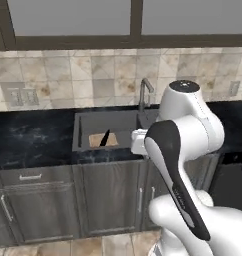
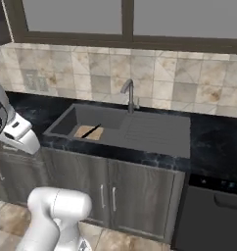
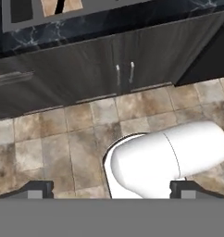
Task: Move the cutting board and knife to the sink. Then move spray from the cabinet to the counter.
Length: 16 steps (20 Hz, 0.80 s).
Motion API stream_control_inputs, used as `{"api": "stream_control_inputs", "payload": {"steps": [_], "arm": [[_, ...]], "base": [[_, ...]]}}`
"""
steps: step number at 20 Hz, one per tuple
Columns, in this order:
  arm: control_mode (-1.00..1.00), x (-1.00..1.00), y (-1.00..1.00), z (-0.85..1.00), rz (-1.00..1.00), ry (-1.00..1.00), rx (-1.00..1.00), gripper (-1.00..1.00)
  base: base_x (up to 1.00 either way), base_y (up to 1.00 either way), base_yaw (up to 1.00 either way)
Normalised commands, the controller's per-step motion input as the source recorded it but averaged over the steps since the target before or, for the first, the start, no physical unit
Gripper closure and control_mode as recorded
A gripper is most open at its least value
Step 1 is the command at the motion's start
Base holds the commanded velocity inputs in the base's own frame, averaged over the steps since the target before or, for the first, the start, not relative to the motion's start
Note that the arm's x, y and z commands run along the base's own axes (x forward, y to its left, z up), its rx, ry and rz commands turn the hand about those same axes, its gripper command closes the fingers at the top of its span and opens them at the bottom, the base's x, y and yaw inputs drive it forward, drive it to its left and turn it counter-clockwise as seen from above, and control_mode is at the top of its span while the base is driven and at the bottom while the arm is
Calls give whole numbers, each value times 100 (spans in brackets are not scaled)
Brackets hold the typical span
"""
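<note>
The cutting board lies flat in the basin of the sink, set into the black counter. The black-bladed knife rests across the board. In the hand view, board and knife show at the top edge. My gripper is open and holds nothing. It is drawn back from the counter and looks down at the lower cabinet doors and the floor. The spray and the cabinet are out of view.
A faucet rises behind the sink beside a ribbed drainboard. Lower cabinets with short handles line the front, and a dark appliance stands at the right. Tiled floor lies below.
</note>
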Motion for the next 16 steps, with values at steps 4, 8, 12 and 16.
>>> {"api": "stream_control_inputs", "payload": {"steps": [4, 8, 12, 16], "arm": [[100, 0, 0, 0, 0, 0, 0, -100], [100, 0, 0, 0, 0, 0, 0, -100], [100, 0, 0, 0, 0, 0, 0, -100], [100, 0, 0, 0, 0, 0, 0, -100]], "base": [[-9, 42, 91], [3, 11, 99], [50, 1, 91], [99, 0, 77]]}}
